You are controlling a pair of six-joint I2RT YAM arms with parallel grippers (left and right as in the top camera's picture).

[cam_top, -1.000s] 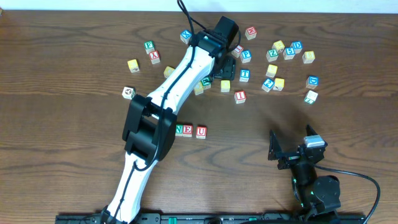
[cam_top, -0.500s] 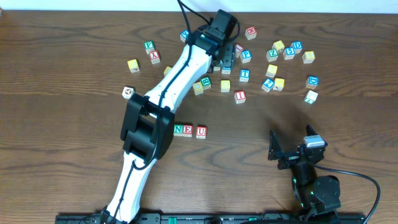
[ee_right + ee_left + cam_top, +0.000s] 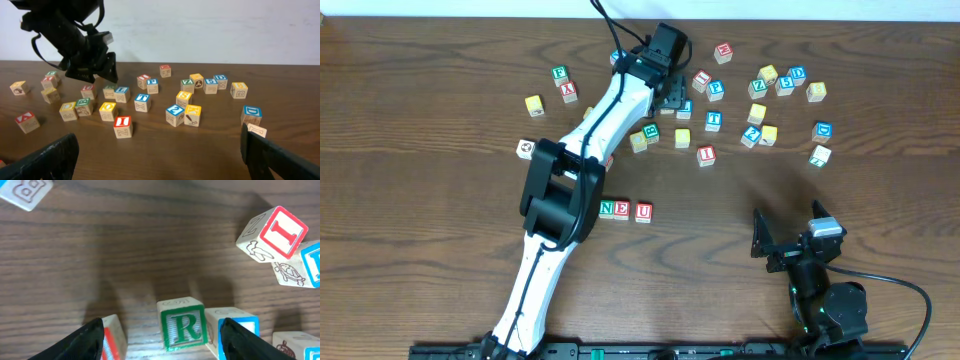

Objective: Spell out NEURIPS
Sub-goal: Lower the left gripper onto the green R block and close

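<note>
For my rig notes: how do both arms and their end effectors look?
The left arm has white links, black joints and a black cable. The right arm is black, with a grey wrist block and a looping black cable. The left end effector and right end effector are black.

A green R cube (image 3: 182, 330) is seen on the table (image 3: 125, 245) between the spread jaws, with a blue cube (image 3: 235, 327) just beside it. A red I cube (image 3: 274, 232) is seen at upper right.
</note>
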